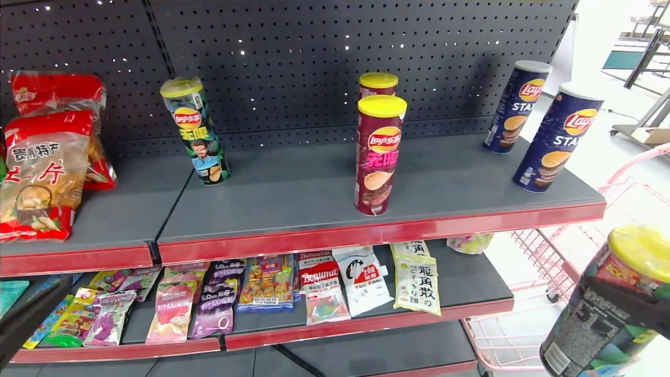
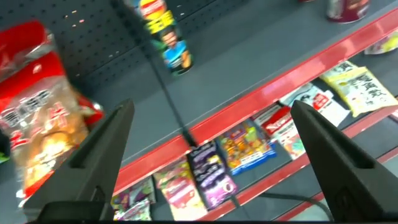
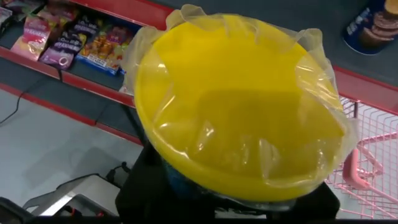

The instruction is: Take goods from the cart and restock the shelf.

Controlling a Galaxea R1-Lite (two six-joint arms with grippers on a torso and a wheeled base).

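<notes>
Our right gripper (image 1: 625,303) pinches the yellow-lidded chip can (image 1: 586,335) across its body. Our left gripper (image 2: 212,112) has its jaws spread.

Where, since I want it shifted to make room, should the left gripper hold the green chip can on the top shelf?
Probably mid-body on the green chip can, left gripper coming level from the shelf's open front: it stands upright, a slim cylinder with free space either side and pegboard behind.
</notes>
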